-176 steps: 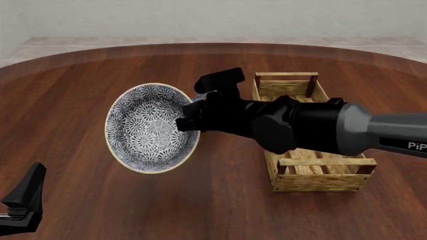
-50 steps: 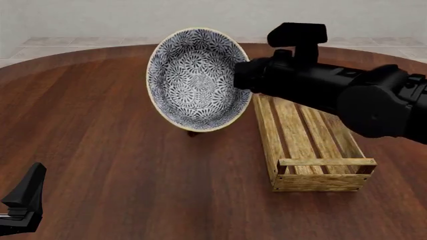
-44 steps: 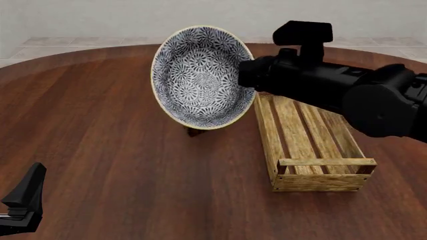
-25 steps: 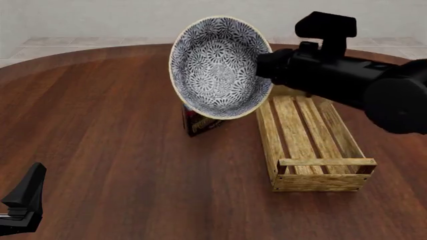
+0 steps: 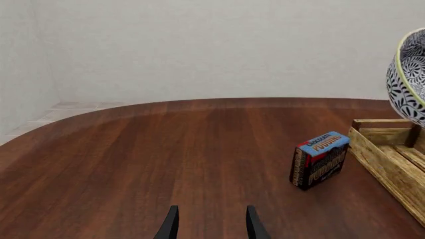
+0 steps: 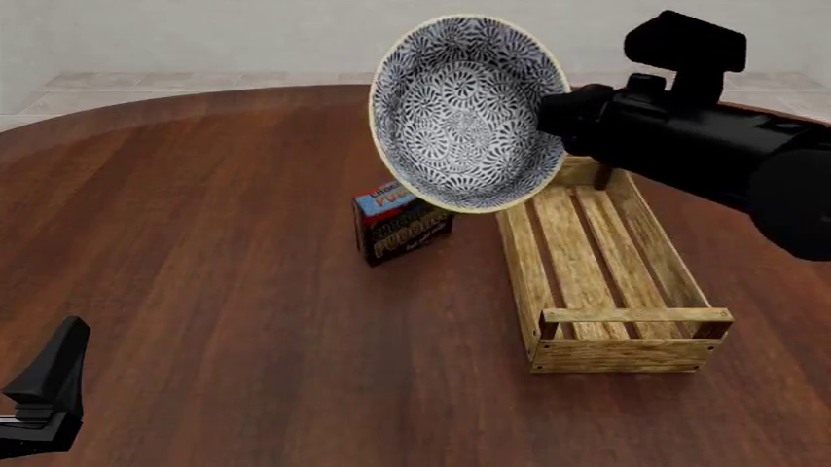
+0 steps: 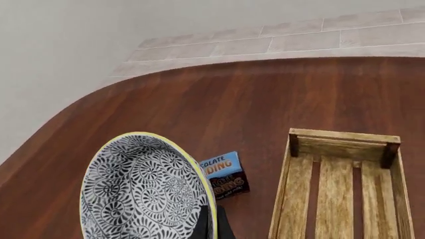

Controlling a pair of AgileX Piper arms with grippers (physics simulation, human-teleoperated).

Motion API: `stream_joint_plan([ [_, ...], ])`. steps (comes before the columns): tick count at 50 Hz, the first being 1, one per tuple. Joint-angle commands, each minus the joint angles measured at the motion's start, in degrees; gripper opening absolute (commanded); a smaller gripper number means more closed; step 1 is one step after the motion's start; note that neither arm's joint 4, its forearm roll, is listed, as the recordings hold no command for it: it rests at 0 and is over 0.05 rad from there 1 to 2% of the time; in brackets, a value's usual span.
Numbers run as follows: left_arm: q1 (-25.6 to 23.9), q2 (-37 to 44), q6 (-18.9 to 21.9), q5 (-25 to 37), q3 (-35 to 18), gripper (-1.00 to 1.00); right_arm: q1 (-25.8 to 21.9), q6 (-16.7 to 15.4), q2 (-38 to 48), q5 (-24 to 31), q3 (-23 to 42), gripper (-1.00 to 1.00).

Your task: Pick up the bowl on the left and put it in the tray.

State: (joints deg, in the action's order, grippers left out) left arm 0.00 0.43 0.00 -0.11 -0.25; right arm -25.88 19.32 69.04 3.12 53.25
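Right gripper (image 7: 211,221): I have it clamped on the bowl's (image 6: 468,112) rim.
Bowl: airborne, tilted, over the tray's (image 6: 532,282) far left corner.
Box (image 6: 403,224): reads "PUDDING".
Left gripper (image 5: 209,224): fingers apart.

Right tool (image 7: 210,221) raised, clamped on a rim; left tool (image 5: 210,225) low, fingers parted.

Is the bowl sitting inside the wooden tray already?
No, the bowl is held up in the air by the right gripper, tipped on its side above the tray.
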Motion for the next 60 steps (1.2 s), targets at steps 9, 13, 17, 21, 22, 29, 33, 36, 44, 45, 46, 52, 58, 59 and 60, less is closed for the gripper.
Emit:
stream_joint_plan([
  [9, 0.00, 0.00, 0.00, 0.00, 0.00, 1.00, 3.63, 4.56, -3.29, -0.86, -2.91, -1.00],
  [13, 0.00, 0.00, 0.00, 0.00, 0.00, 1.00, 4.83, 5.65, -3.94, -1.28, -3.97, -1.00],
  [17, 0.00, 0.00, 0.00, 0.00, 0.00, 1.00, 5.73, 6.74, -4.44, -1.69, -4.83, -1.00],
  [21, 0.00, 0.00, 0.00, 0.00, 0.00, 1.00, 7.09, 8.44, -5.15, -2.40, -6.04, -1.00],
  [22, 0.00, 0.00, 0.00, 0.00, 0.00, 1.00, 7.44, 9.02, -5.15, -2.57, -6.36, -1.00],
  [29, 0.00, 0.00, 0.00, 0.00, 0.00, 1.00, 10.86, 9.84, -5.52, -2.38, -7.55, -1.00],
  [33, 0.00, 0.00, 0.00, 0.00, 0.00, 1.00, 11.65, 10.59, -5.67, -2.31, -8.12, -1.00],
  [36, 0.00, 0.00, 0.00, 0.00, 0.00, 1.00, 11.84, 11.55, -5.63, -2.95, -8.76, -1.00],
  [44, 0.00, 0.00, 0.00, 0.00, 0.00, 1.00, 12.67, 12.35, -6.44, -3.07, -9.49, -1.00],
  [45, 0.00, 0.00, 0.00, 0.00, 0.00, 1.00, 13.11, 12.76, -6.40, -3.06, -9.73, -1.00],
  [46, 0.00, 0.00, 0.00, 0.00, 0.00, 1.00, 13.40, 12.76, -6.55, -3.03, -9.80, -1.00],
  [52, 0.00, 0.00, 0.00, 0.00, 0.00, 1.00, 14.72, 14.55, -6.09, -3.52, -11.03, -1.00],
  [58, 0.00, 0.00, 0.00, 0.00, 0.00, 1.00, 16.87, 16.41, -5.04, -3.71, -12.13, -1.00],
  [59, 0.00, 0.00, 0.00, 0.00, 0.00, 1.00, 16.87, 16.41, -5.04, -3.71, -12.13, -1.00],
  [60, 0.00, 0.00, 0.00, 0.00, 0.00, 1.00, 16.93, 16.85, -4.71, -3.77, -12.33, -1.00],
])
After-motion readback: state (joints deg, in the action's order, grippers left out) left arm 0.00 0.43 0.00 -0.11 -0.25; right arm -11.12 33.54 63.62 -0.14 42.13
